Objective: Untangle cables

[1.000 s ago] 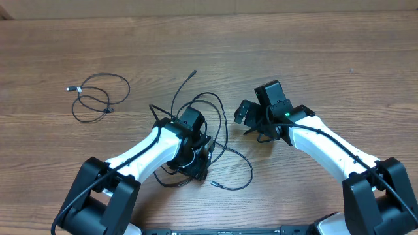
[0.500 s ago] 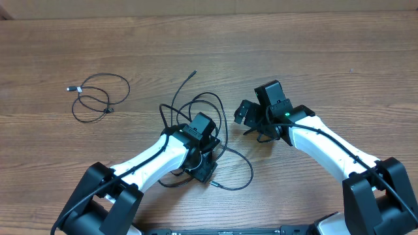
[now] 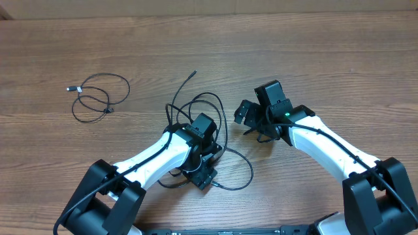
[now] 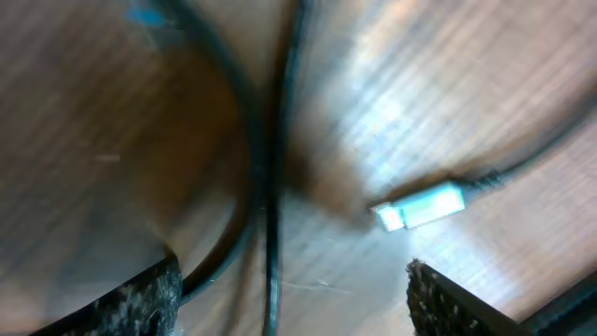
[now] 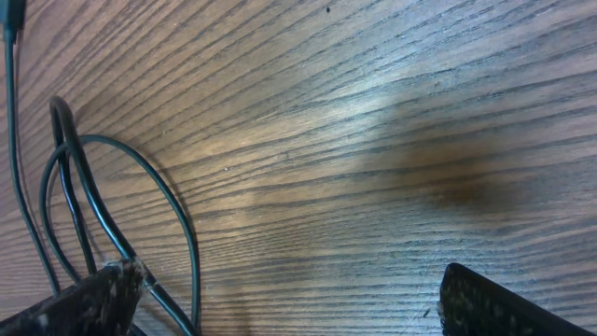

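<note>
the tangle (image 3: 215,98) of thin black cables lies in the middle of the wooden worktop (image 3: 313,59), its loops spreading out between the two arms and one free end pointing up and away from them. the left pincer (image 3: 208,167) is down low over the near side of that heap. from its own camera the left pincer (image 4: 294,313) has its jaws standing well apart, and two dark cords run along the wood through the gap without being pinched. a silver-tipped plug (image 4: 424,205) lies flat on the wood just beside the right-hand fingertip (image 4: 457,303). it has hold of nothing.

the right pincer (image 3: 253,121) sits at the right edge of the tangle. its camera shows the right pincer (image 5: 294,308) spread wide and empty, with a few cable loops (image 5: 84,196) lying against its left fingertip.

well off to the left, a lone cable (image 3: 95,98) lies loosely coiled by itself, its pale plug at the far left end.
</note>
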Motion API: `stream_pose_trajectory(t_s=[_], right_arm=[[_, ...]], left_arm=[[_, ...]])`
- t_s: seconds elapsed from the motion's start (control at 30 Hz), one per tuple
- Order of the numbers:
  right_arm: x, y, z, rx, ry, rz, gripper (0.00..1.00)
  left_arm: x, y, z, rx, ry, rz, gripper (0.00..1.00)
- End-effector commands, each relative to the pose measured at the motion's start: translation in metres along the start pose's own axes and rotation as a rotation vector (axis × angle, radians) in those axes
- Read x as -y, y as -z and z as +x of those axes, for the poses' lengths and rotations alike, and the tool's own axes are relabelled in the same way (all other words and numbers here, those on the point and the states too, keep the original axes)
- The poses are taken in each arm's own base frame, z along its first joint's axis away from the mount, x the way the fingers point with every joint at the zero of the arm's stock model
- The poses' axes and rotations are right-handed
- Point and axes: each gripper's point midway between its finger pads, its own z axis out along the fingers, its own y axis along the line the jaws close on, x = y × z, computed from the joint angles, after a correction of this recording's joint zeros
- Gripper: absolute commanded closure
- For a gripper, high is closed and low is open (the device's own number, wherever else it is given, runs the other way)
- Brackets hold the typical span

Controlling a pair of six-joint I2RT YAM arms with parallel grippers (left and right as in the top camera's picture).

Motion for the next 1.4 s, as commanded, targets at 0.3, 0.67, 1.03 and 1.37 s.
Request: stream_pose_trajectory(t_s=[0.3, 0.67, 1.03, 1.37], right_arm=[[0.001, -0.002, 0.001, -0.003, -0.002, 0.003, 0.00], [0.001, -0.002, 0.001, -0.003, -0.002, 0.003, 0.00], [0.001, -0.002, 0.001, -0.003, -0.001, 0.003, 0.00], [0.001, -0.002, 0.001, -0.003, -0.002, 0.003, 0.00]], left_arm=[[0.011, -0.008, -0.007, 0.036, -0.137, 0.082, 0.04], [-0.017, -0.022, 0.002, 0.022, -0.139, -0.071, 0.45], [-0.049, -0.032, -0.004, 0.083, -0.146, -0.244, 0.87], [-0.098, 0.025, -0.105, 0.492, -0.178, -0.613, 0.86]])
